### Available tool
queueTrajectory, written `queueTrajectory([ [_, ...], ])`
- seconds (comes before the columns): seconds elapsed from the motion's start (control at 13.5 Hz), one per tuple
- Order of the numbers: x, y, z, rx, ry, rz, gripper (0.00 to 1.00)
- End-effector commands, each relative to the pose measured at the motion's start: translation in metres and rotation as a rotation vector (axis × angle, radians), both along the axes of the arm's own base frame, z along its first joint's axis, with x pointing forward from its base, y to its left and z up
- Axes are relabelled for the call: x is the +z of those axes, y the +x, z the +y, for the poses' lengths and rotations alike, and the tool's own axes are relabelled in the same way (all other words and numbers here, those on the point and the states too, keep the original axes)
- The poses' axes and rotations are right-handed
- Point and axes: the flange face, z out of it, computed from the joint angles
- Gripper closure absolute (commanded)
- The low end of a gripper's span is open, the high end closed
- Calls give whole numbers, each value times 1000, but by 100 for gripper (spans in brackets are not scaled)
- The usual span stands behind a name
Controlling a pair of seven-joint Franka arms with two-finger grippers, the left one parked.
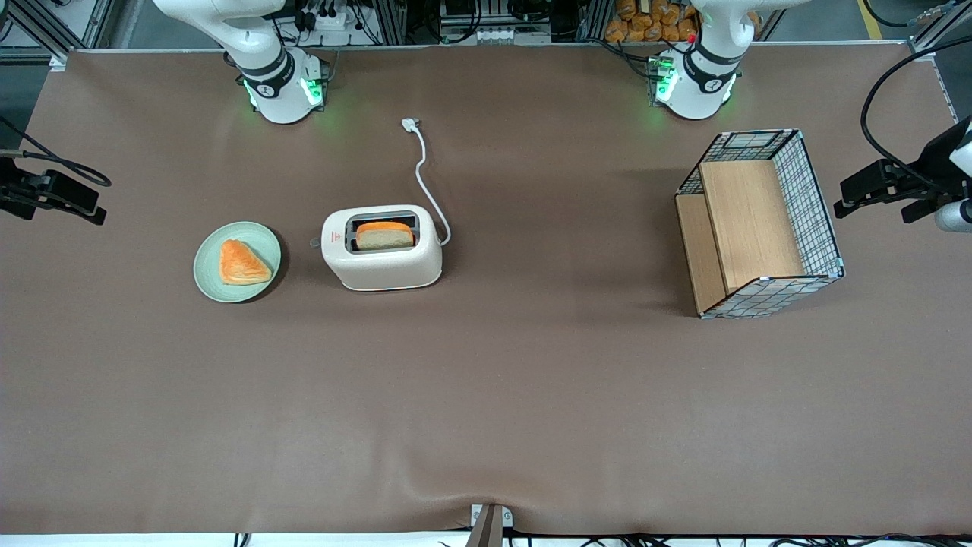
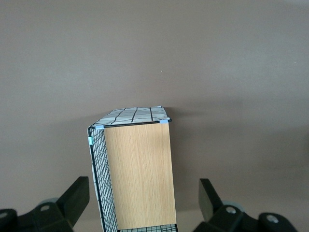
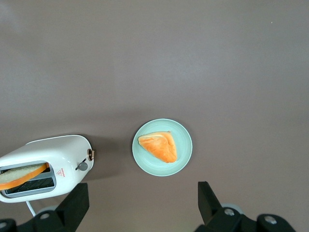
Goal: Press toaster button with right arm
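the gripper [image 3: 140, 205] of the right arm [image 1: 262, 57] hangs high over the table [image 1: 486, 395], fingers spread wide and holding nothing. directly below it lies a green plate [image 3: 145, 159] carrying a pastry [image 3: 159, 146]. just beside the plate stands the toaster [image 3: 67, 150] with bread [image 3: 21, 175] in its slot, the toaster button [image 3: 82, 166] jutting toward the plate.

Even overhead light, sharp pictures

Soft shadows hug the toaster [image 1: 382, 247] and plate [image 1: 237, 262] toward five o'clock; green glow spills at both arm bases.
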Motion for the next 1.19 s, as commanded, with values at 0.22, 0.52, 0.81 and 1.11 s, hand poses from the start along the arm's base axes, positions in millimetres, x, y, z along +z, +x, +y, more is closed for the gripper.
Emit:
queueTrajectory([
  [0.22,-3,-1,2,16,-5,26,0],
  [0.52,-22,2,7,18,40,75,18],
  [0.81,-54,4,20,36,63,140,99],
  [1.11,-92,8,53,94,59,211,100],
])
